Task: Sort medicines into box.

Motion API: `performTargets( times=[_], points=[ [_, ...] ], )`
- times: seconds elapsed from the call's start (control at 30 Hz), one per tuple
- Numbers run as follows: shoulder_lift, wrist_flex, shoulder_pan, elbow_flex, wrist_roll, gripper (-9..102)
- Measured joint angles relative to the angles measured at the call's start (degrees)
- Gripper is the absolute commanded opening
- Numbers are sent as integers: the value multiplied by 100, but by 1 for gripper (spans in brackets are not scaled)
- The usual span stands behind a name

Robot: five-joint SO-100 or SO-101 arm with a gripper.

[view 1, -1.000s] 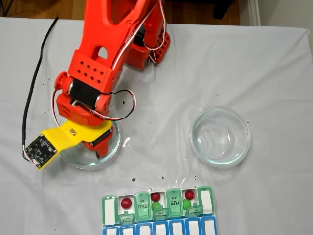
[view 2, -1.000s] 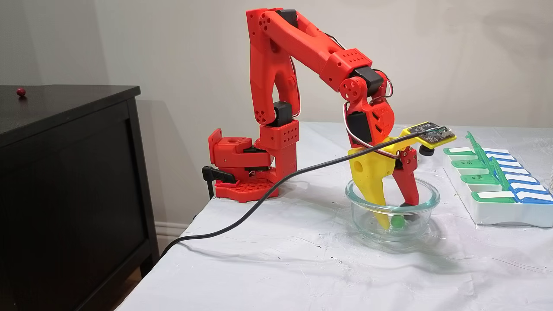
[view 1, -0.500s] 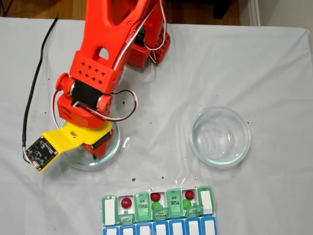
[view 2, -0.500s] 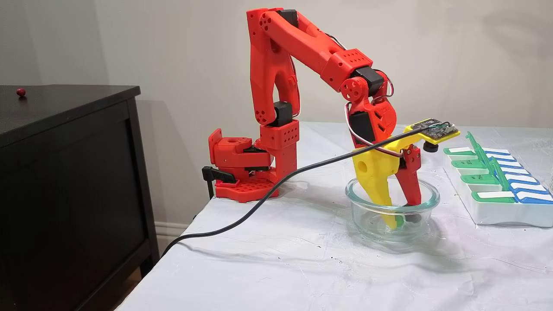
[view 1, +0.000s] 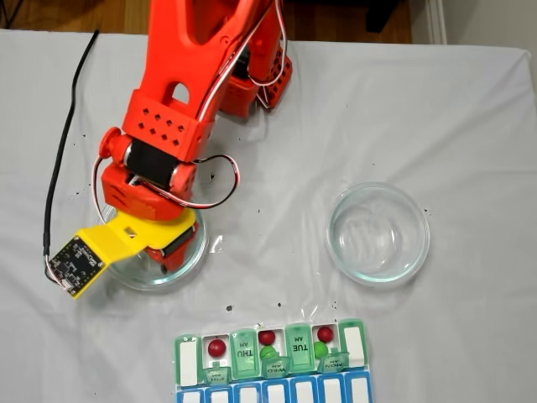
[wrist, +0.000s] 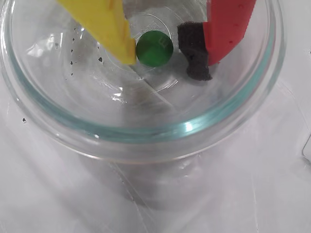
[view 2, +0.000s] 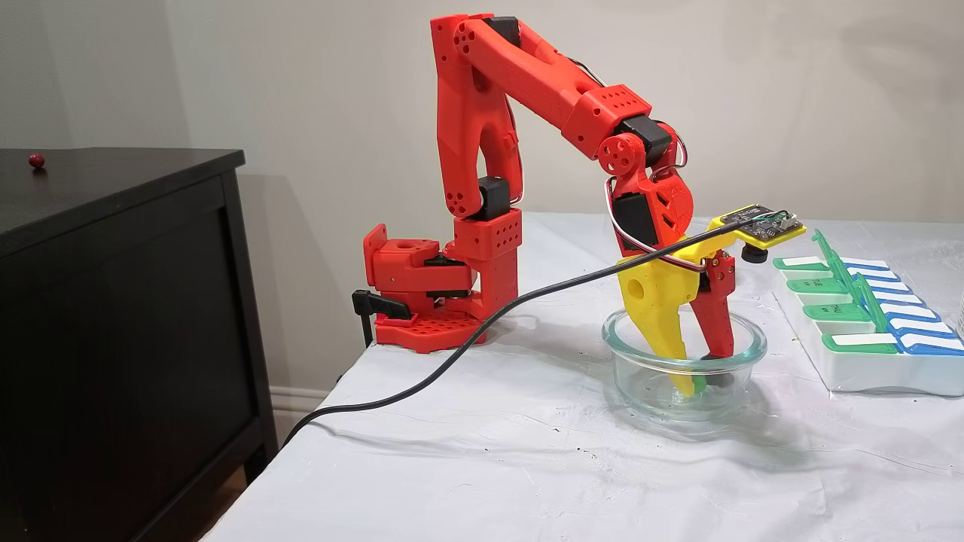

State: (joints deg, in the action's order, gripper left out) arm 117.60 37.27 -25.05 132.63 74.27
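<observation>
Sitting inside the left glass dish point(wrist: 146, 131), a green ball point(wrist: 154, 48) is straddled by the gripper point(wrist: 165, 51), jaws open and not yet clamped; five balls are seen in the box point(view 1: 243, 357).

In a fixed view my arm point(view 1: 180, 126) hides most of the left dish point(view 1: 195, 252), and the box point(view 1: 273, 357) runs off the bottom edge. Whether my yellow finger point(wrist: 109, 26) touches the ball point(wrist: 154, 48) I can't quite tell.

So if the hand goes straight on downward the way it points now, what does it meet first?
Most likely the floor of the glass dish just beneath, as the green ball already lies between the fingers of the hand. The remaining depth is hard to judge.
</observation>
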Motion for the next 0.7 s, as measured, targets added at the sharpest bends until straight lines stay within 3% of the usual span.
performTargets(
  times=[0.23, 0.4, 0.7],
  points=[
    [0, 0, 35, 0, 0, 15],
    [0, 0, 35, 0, 0, 3],
    [-70, 70, 123, 0, 53, 0]
  ],
)
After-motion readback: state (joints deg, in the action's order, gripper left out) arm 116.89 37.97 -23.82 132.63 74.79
